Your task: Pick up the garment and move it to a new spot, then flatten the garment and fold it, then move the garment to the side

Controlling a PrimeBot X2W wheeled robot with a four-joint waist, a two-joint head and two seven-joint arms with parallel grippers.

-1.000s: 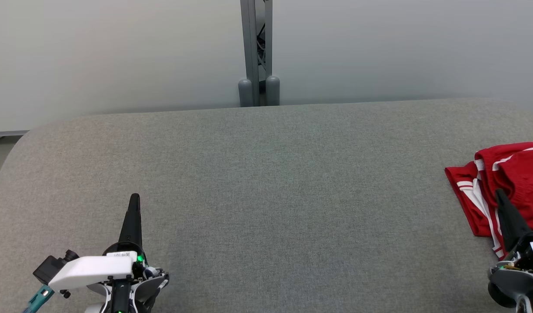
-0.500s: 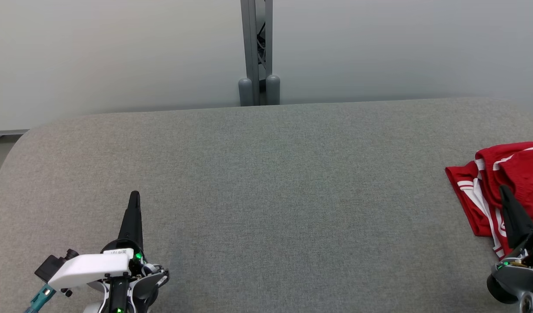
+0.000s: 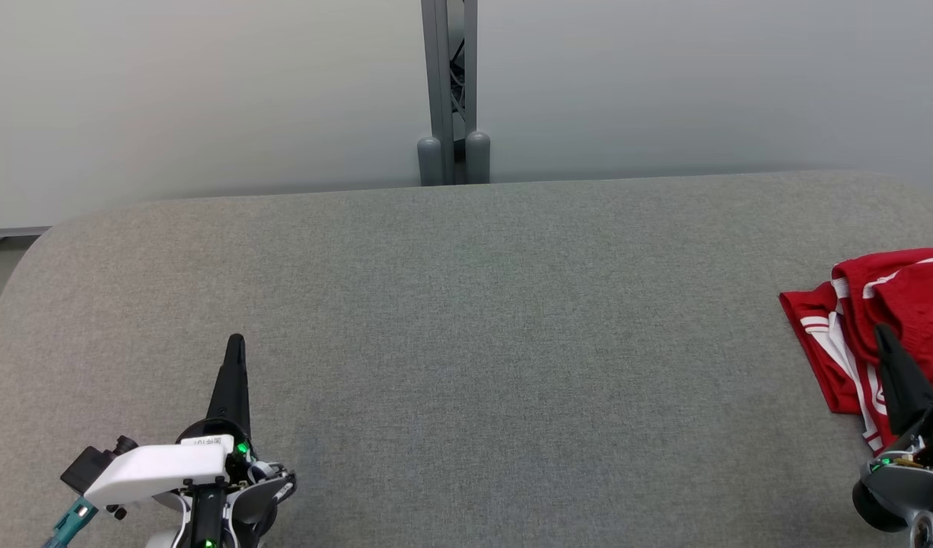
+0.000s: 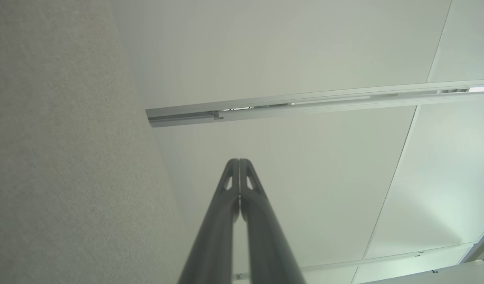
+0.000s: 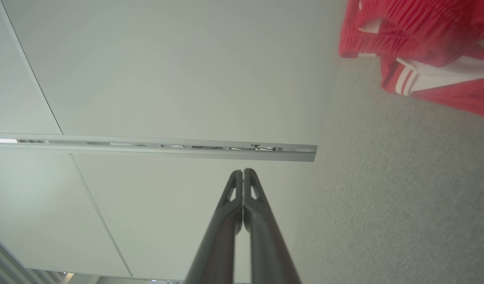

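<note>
The garment (image 3: 885,320) is a red piece with white stripes, lying folded at the far right of the grey table (image 3: 466,320). It also shows in the right wrist view (image 5: 419,51), at the upper right. My right gripper (image 3: 883,332) is shut and empty, its tip over the garment's near edge in the head view. In its own view the right gripper (image 5: 242,172) points at the pale wall, clear of the cloth. My left gripper (image 3: 235,339) stands shut and empty over the table's lower left. The left gripper (image 4: 239,161) has both fingers pressed together.
A grey metal post (image 3: 450,91) rises behind the table's far edge, in front of a pale wall. The table's rounded far-left corner (image 3: 48,236) curves down the left side. A bright rail (image 4: 305,102) crosses the wall panels in both wrist views.
The right gripper shifted slightly rightward and up between one second ago and half a second ago; since then nothing has moved. The left gripper crept slightly forward early on.
</note>
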